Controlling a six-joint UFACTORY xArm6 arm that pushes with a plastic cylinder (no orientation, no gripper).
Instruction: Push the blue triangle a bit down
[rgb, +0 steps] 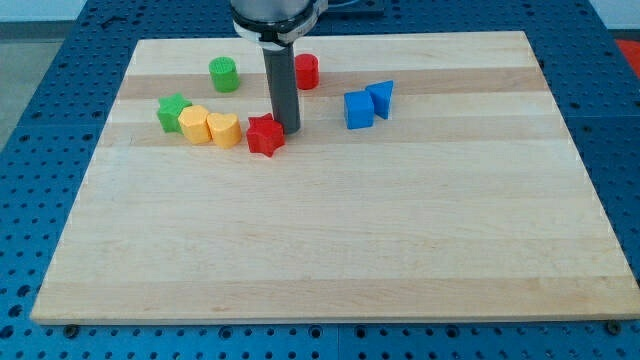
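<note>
The blue triangle (381, 97) lies in the upper middle of the wooden board (330, 240), touching the right side of a blue cube (358, 110). My tip (287, 129) rests on the board just right of a red star (265, 134), close to or touching it. The tip is well to the left of the blue triangle, about a hundred pixels away, and slightly lower in the view.
A red cylinder (306, 71) stands behind the rod. A green cylinder (224, 74) is at the upper left. A green star (173, 112), a yellow block (195, 124) and a yellow heart (224, 130) form a row left of the red star.
</note>
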